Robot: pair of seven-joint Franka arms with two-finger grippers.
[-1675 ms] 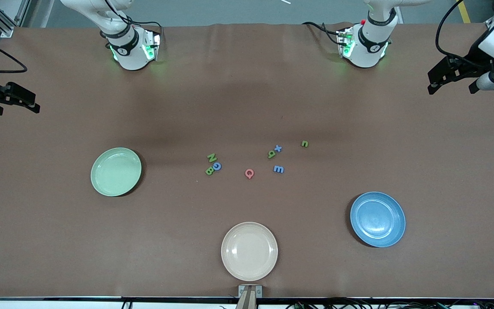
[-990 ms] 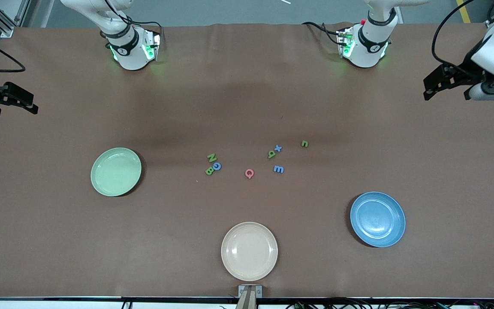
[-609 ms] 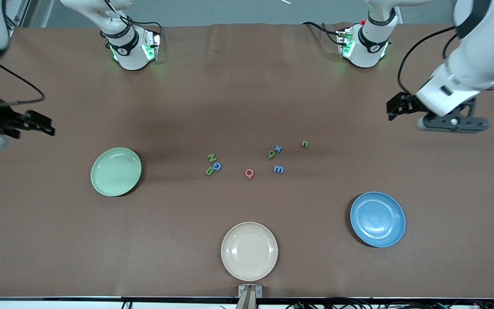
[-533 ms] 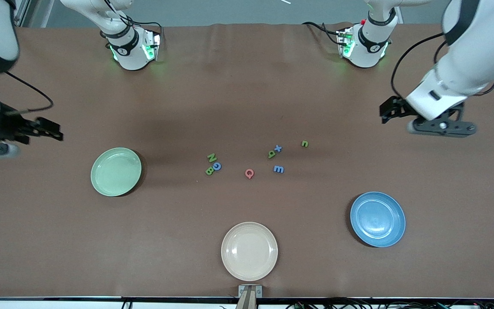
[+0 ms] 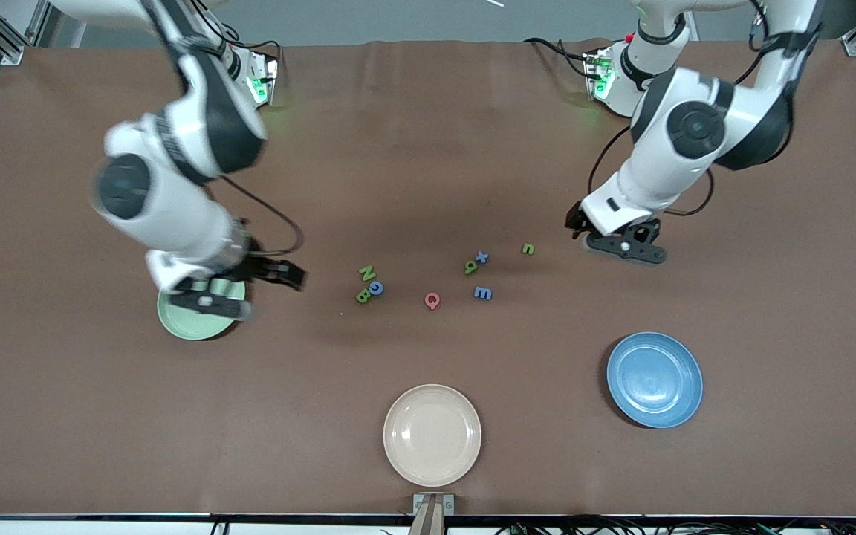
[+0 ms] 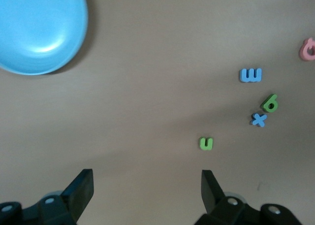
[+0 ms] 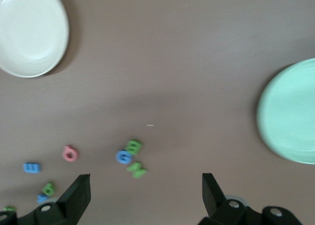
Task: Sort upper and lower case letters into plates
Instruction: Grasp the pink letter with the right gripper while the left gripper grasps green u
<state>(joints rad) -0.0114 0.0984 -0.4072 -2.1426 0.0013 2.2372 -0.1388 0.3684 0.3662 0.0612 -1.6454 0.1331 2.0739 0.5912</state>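
Lying loose mid-surface, the letters sit between the mint plate at nine o'clock and the blue plate at four. Spread and empty, the left end effector hovers beside the green n; the right end effector, spread, hangs by the mint plate.

You have a brown table carrying three plates and eight small letters; take the pink-red Q as your landmark. Toward the right arm's end from it lie the blue G, green B and green N in a tight cluster, then the mint green plate; toward the left arm's end lie the blue m, the green looped letter touching the blue x, and the green n. Nearer the front camera than the Q you see the beige plate; the blue plate sits nearer too, toward the left arm's end.
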